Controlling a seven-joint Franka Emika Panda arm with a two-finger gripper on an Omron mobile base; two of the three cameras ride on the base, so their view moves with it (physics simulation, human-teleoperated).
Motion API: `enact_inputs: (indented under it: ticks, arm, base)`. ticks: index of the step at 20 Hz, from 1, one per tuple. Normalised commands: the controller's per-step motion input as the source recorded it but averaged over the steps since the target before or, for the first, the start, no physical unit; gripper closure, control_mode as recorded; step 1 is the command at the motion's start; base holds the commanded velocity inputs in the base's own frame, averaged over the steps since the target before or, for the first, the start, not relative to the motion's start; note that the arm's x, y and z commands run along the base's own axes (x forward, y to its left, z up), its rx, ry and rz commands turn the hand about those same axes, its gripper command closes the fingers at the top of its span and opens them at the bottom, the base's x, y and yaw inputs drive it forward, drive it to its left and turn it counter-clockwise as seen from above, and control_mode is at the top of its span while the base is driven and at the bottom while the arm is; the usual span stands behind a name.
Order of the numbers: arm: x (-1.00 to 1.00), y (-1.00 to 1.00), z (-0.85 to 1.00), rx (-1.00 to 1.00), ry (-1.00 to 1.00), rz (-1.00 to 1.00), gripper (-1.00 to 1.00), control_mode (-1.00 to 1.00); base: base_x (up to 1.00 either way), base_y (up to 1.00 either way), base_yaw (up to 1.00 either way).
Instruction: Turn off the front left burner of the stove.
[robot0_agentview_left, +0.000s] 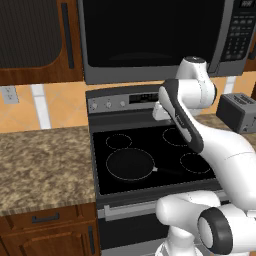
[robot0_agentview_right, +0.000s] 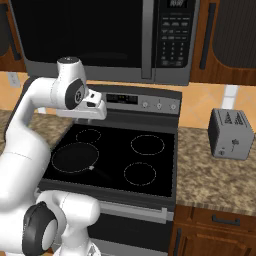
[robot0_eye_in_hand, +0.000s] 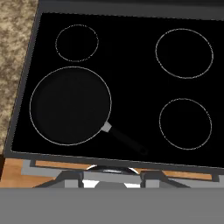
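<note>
My pincer (robot0_agentview_right: 98, 111) hangs high over the front of the stove, pointing down at the glass, and I cannot tell from here whether its fingers are parted or closed; nothing is in them as far as I can see.

Biggest thing first: the microwave (robot0_agentview_left: 150, 35) looms over everything, dark door, keypad on its right side. Below it sits the stove (robot0_agentview_left: 150, 150), black glass top with a grey control panel (robot0_agentview_left: 112, 102) running along the back. Granite tabletop (robot0_agentview_left: 40, 165) flanks it on the left, and a toaster (robot0_agentview_right: 230, 134) stands on the stone to the right.

Now the target. The front left burner (robot0_eye_in_hand: 70, 105) is hidden from view, near the front edge on the left, and a dark pan (robot0_eye_in_hand: 76, 109) seems to sit right on it, handle (robot0_eye_in_hand: 127, 140) angling off toward the front and middle of the glass.

Smallest of all: the little silver knobs (robot0_agentview_left: 107, 104) at the left end of the panel, with more at the right end (robot0_agentview_right: 159, 105), beyond the display.

By my reckoning I'm in the approach. No knob is touched yet. Next I need to swing toward the panel, pick the knob that governs that burner, likely in the left group, close on it and twist. Which knob exactly, I can't read from here.
</note>
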Motion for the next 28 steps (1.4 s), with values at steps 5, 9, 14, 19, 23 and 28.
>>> enact_inputs:
  ticks: [5, 9, 14, 19, 23, 28]
  arm:
    - [0.0, 0.16, -0.13, -0.06, 0.0, 0.0, -1.0, -1.0]
    - [0.0, 0.29, -0.19, -0.08, -0.06, 0.0, -1.0, -1.0]
    - [-0.1, 0.26, -0.16, -0.06, -0.19, 0.01, -1.0, -1.0]
    - [-0.13, 0.35, -0.11, -0.07, -0.26, 0.04, -1.0, -1.0]
    - [-0.26, 0.25, -0.11, -0.15, -0.1, 0.06, -1.0, -1.0]
    - [-0.23, 0.14, -0.26, -0.26, -0.02, 0.07, -1.0, -1.0]
  base:
    - [0.0, 0.0, 0.0]
    - [0.0, 0.0, 0.0]
    - [0.0, 0.0, 0.0]
    - [0.0, 0.0, 0.0]
    - [0.0, 0.0, 0.0]
    - [0.0, 0.0, 0.0]
